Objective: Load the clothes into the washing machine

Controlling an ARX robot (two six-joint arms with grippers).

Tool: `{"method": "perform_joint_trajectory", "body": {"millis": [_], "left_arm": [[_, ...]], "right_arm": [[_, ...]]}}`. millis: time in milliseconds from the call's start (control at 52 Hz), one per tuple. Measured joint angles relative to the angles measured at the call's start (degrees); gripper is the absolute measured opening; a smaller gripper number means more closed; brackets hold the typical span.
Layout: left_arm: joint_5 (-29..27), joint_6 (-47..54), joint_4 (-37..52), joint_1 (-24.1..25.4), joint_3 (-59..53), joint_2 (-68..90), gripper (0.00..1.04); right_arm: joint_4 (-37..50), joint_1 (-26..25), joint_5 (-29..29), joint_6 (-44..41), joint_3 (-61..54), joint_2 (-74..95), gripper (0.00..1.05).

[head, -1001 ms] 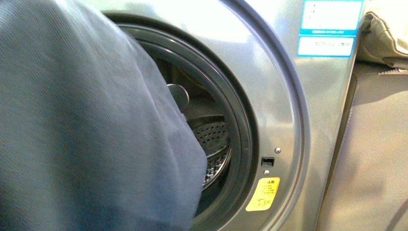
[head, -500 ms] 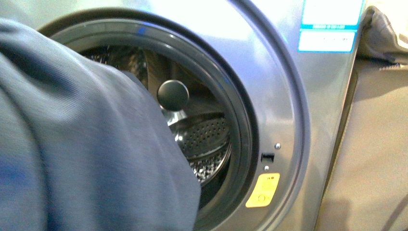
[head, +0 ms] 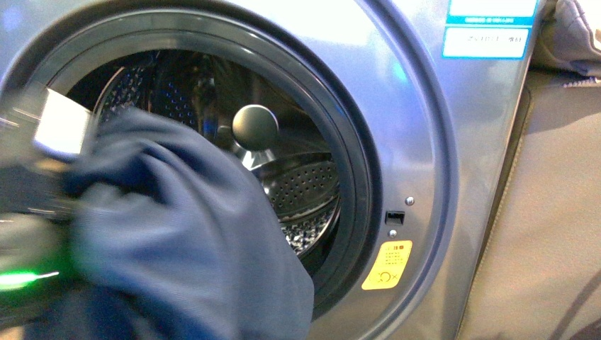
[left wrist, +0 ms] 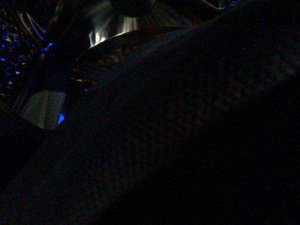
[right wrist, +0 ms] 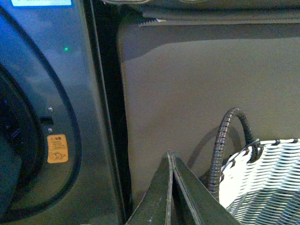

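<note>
The clothes (head: 191,241), one soft, light, floppy dark-blue bundle, are draped in the mouth of the single washing machine (head: 418,142). A bunched fold is judged the best hold. The left pincer (head: 67,188) is blurred against them, but it is holding them. The right pincer (right wrist: 170,161) is clenched empty beside one wicker basket (right wrist: 267,187).

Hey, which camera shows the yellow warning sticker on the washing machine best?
The front view: the yellow warning sticker is bright, close and unobstructed on the front of the washing machine. The right wrist view also shows it, but in dim light. The left wrist view is dark.
</note>
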Motion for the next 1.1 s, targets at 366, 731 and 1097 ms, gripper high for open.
{"method": "perform_joint_trajectory", "body": {"millis": [366,731,1097], "left_arm": [[-2.8,4.1,-1.2,1.0,12.9,14.1,0.09],[-4.9,4.7,-6.0,2.2,24.3,23.0,0.09],[-6.8,5.2,-10.8,1.5,34.7,28.1,0.09]], "right_arm": [[-2.8,0.0,0.0,0.0,-2.9,-5.8,0.02],[-12.8,0.0,0.0,0.0,-5.3,-17.6,0.02],[-13.1,0.0,0.0,0.0,-5.3,-18.7,0.02]]}}
